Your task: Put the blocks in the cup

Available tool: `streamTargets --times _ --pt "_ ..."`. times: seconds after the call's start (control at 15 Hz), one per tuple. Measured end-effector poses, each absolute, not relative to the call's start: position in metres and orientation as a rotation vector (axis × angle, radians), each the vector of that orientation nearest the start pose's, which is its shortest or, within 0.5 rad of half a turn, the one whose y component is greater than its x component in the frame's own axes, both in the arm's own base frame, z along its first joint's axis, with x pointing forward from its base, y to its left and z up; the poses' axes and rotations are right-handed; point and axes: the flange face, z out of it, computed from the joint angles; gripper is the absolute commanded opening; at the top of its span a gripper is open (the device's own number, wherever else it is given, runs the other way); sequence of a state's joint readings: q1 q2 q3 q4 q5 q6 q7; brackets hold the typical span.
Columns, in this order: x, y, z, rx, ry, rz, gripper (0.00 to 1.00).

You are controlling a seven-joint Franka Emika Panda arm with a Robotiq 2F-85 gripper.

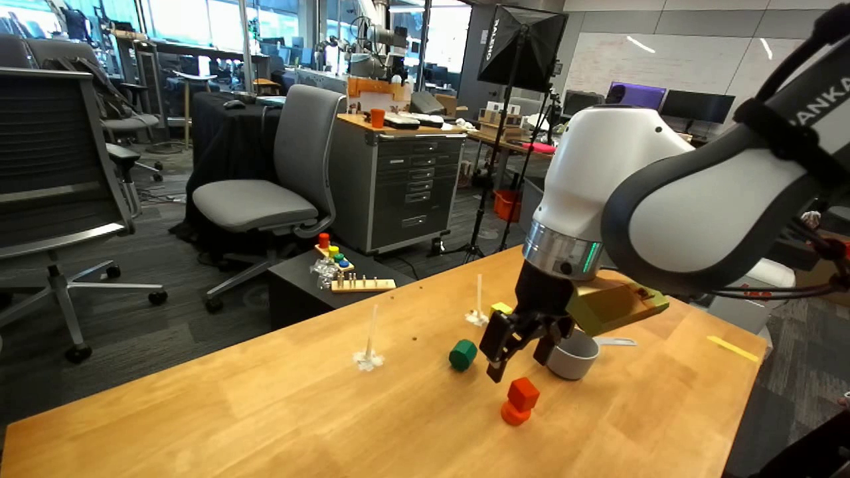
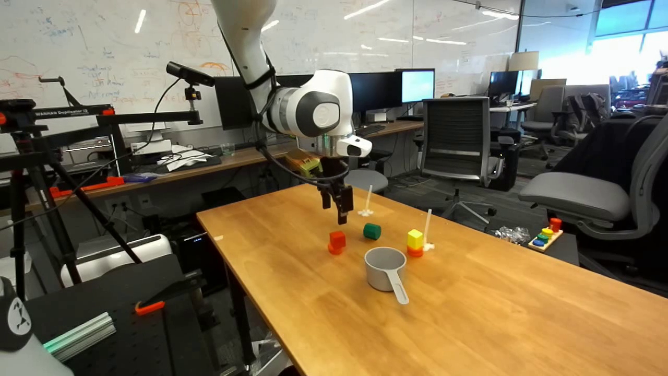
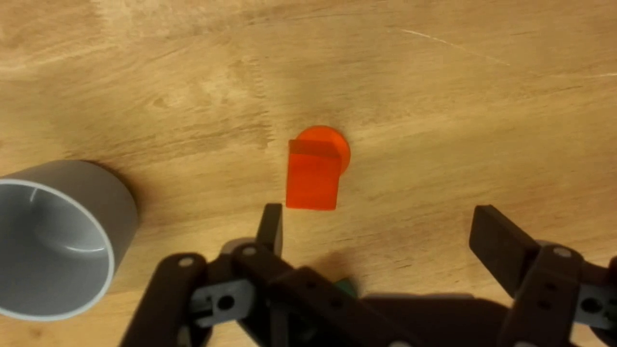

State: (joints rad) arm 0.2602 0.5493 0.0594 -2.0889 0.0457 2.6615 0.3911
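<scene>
The red block [image 3: 312,183] sits on an orange round piece [image 3: 337,140], a touch off-centre, so I expect it could topple if nudged. The grey cup [image 2: 377,274] stands near it on the tabletop [image 2: 469,313], and no block shows in what I can see of its inside. The green block [image 2: 372,231] lies not far off, and the yellow block [image 2: 415,238] is stacked on another orange piece [image 2: 415,251] close to the cup. The end effector [image 3: 378,224] hangs near the red block, fingers spread wide with nothing gripped.

I take picking up that block to be the step in hand. In the wrist view it shows nearer the cup-side finger, though the angle makes true centring hard to judge. Better to line up first, come straight down, and close on the red block alone, without catching the piece beneath.
</scene>
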Motion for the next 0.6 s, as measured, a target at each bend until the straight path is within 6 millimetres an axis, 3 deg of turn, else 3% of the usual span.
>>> streamTargets --times 0.6 --pt "0.554 0.166 0.142 -3.104 0.279 0.028 1.0"
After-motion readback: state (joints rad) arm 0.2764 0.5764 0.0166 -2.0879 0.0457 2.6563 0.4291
